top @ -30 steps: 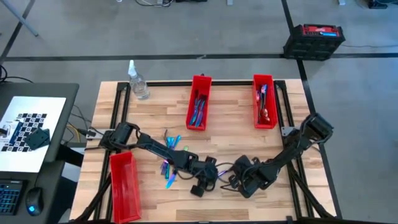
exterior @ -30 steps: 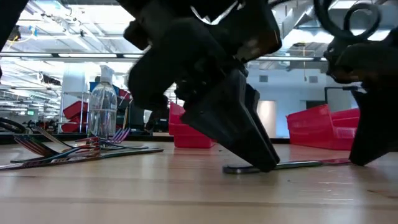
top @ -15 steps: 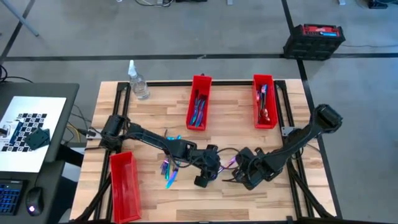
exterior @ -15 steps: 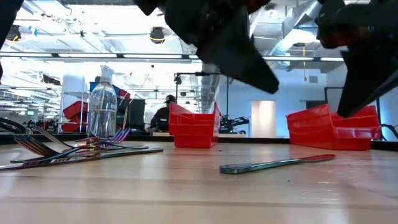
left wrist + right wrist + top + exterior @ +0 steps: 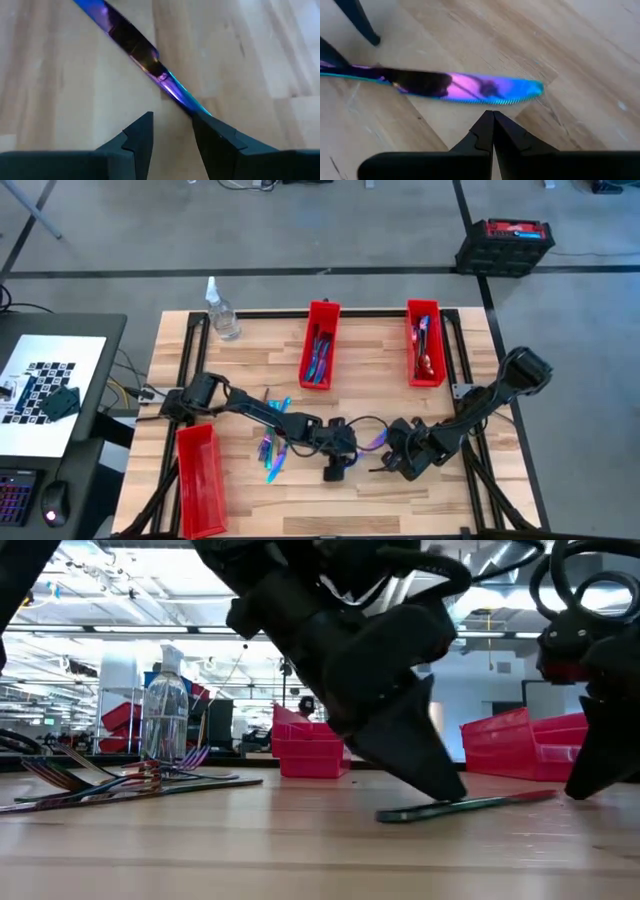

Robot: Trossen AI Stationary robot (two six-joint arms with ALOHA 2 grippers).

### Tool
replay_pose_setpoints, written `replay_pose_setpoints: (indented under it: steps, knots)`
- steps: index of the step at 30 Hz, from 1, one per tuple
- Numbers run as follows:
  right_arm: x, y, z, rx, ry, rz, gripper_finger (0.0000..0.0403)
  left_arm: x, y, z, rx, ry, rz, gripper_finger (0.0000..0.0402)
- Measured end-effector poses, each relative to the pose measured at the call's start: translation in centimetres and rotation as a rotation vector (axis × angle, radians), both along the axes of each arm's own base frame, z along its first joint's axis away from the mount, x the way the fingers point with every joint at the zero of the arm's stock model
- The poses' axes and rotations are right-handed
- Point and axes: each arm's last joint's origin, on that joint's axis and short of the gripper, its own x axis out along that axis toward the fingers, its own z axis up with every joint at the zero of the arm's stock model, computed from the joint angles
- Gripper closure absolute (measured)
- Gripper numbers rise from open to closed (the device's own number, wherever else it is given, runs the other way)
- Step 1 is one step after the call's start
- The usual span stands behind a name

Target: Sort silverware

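Left wrist view shows the slim iridescent metal knife (image 5: 145,60) flat on the table's 6 o'clock side, stiff, light, slippery, best pinched mid-handle; left gripper (image 5: 172,135) narrowly open at it, right gripper (image 5: 493,131) closed beside its blade.

Iridescent knife (image 5: 373,442) lies flat on the table (image 5: 240,365).

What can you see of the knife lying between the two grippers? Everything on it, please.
The knife is slim iridescent metal, shimmering pink, purple, blue and teal, with a serrated blade edge and rounded tip. It lies flat on the wooden table, near the front middle. The left gripper, jaws open, stands at its handle end, one finger against it. The right gripper, jaws shut, points at the blade side without touching. Nothing else touches it.
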Motion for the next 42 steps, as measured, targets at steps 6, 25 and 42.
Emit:
replay_pose_setpoints:
  steps: [6, 25, 42]
  knots:
    - [0.6, -0.9, -0.3, -0.037, 0.020, 0.073, 0.0403, 0.6, -1.6, -1.1, -0.063, -0.091, 0.036, 0.0274]
    - [3.5, -3.5, 0.0, -0.119, -0.048, 0.172, 0.0403, 1.3, -1.7, -0.6, -0.062, -0.176, 0.109, 0.0274]
    - [-1.3, -3.1, 7.5, 0.024, -0.182, 0.190, 0.0403, 2.3, -0.1, 7.1, 0.600, -0.101, -0.309, 0.0274]
